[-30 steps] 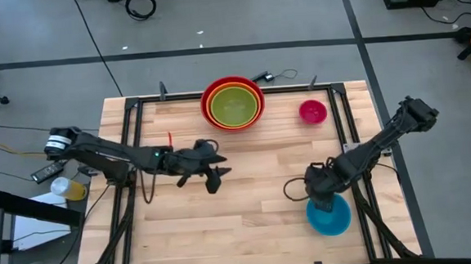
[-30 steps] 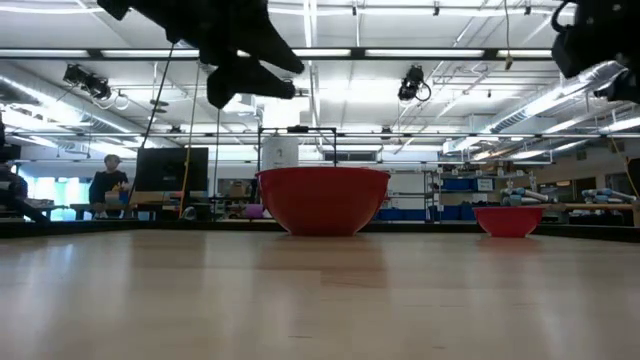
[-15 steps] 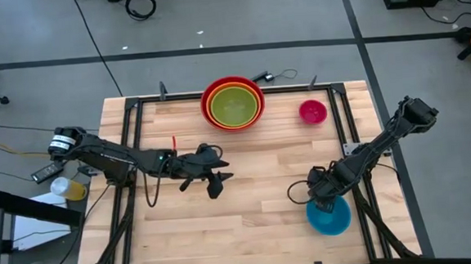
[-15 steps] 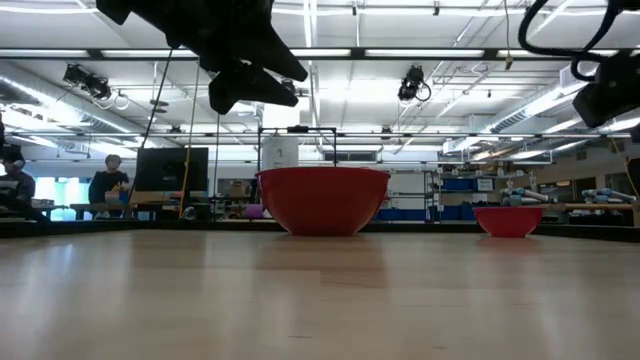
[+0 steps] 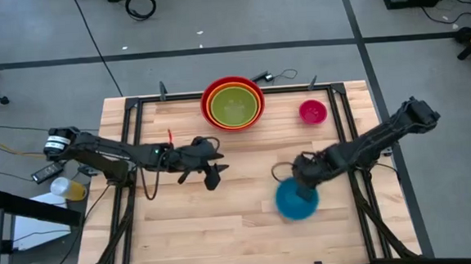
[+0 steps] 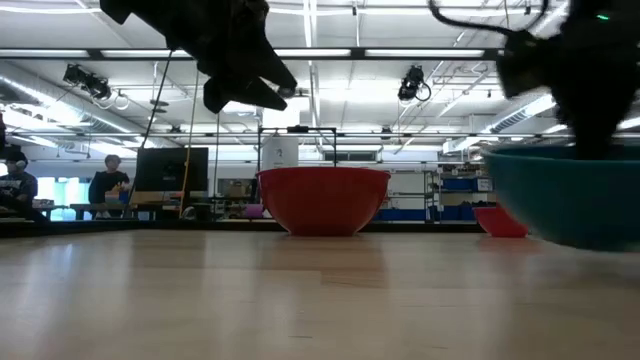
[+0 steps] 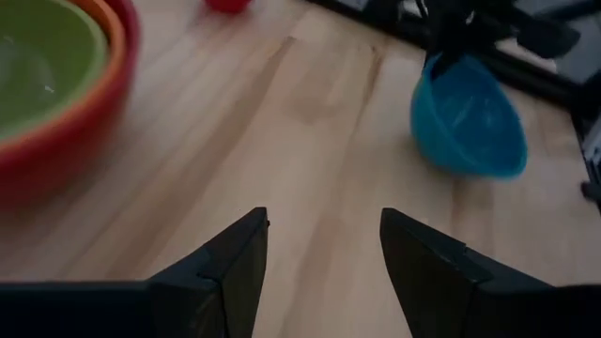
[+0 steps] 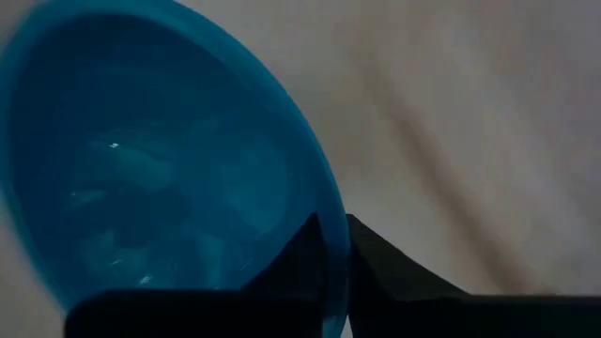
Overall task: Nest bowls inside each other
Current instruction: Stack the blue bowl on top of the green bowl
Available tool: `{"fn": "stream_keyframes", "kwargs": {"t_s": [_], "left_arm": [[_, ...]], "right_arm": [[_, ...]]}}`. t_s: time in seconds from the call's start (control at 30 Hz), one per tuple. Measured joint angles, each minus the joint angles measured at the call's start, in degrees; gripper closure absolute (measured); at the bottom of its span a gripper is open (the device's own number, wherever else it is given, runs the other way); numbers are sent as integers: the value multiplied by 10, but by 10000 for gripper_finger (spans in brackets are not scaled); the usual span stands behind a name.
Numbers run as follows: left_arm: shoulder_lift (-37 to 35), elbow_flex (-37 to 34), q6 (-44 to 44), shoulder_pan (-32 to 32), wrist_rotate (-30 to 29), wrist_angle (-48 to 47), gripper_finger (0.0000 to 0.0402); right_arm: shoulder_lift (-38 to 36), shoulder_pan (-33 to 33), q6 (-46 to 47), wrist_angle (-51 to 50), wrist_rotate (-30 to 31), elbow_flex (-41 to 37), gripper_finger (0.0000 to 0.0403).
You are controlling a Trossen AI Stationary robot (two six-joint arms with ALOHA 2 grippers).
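Right gripper pinching blue bowl rim, bowl lifted off table at 5 o'clock. Left gripper hovering mid-table, fingers spread, empty. Green-orange-red stack at 12 o'clock.

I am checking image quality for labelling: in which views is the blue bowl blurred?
High view: the blue bowl is smeared by motion. Low view: it looms large and soft at the right edge. Right wrist view: soft, the right claw pinching its rim. Left wrist view: fairly clear.
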Motion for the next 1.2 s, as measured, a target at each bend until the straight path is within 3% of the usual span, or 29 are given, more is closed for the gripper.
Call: {"fn": "stream_keyframes", "kwargs": {"t_s": [0.3,0.63,0.77,0.93,1.2], "left_arm": [[-72,0,38,60,0,-5,194],[-147,0,30,100,-40,-69,194],[-155,0,3,106,-54,-102,194],[-154,0,-5,115,-56,-114,194],[-154,0,-33,136,-67,-114,194]], "right_arm": [[0,-157,-134,49,79,115,382],[8,-383,-220,285,67,137,380],[45,-449,-275,390,49,137,379],[137,-505,-259,477,-19,137,377],[241,-535,-238,500,-27,137,371]]}}
